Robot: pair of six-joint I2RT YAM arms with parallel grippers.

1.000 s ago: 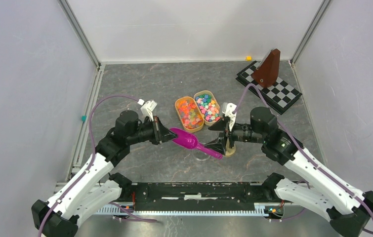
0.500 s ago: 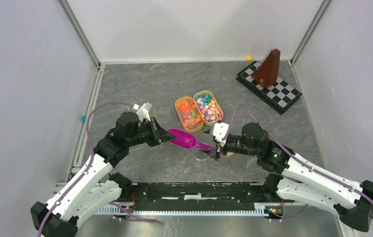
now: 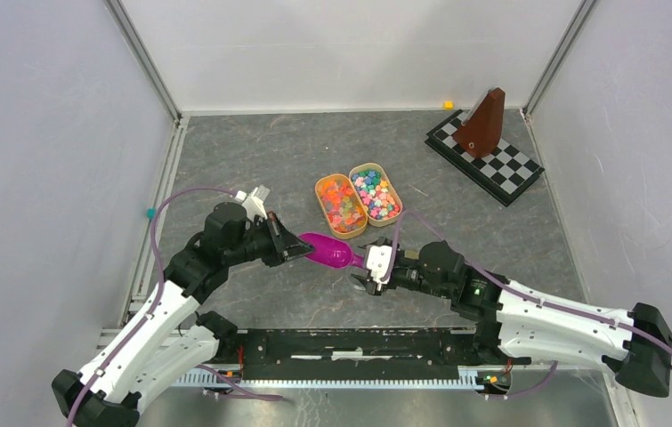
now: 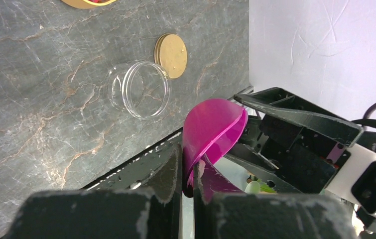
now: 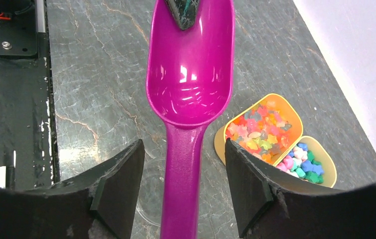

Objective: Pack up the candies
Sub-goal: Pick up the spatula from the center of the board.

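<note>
The candies lie in two yellow oval trays, one mostly orange and pink point(image 3: 341, 205), one pink, blue and green point(image 3: 375, 192); both show in the right wrist view point(image 5: 260, 132). My left gripper point(image 3: 301, 246) is shut on the bowl rim of the purple scoop point(image 3: 330, 252) and holds it above the floor; its grip shows in the left wrist view point(image 4: 188, 172). The scoop bowl point(image 5: 190, 84) is empty. My right gripper point(image 3: 369, 267) is open, its jaws on either side of the scoop handle point(image 5: 183, 189) without touching it.
A clear empty jar point(image 4: 138, 89) stands on the grey floor below the scoop handle, its gold lid point(image 4: 171, 48) flat beside it. A brown metronome point(image 3: 481, 124) stands on a checkered board point(image 3: 492, 173) at the back right. White walls enclose the cell.
My right arm has swung left and down from beside the trays to the scoop handle, its open jaws now straddling it. My left gripper and the scoop have stayed nearly in place.
</note>
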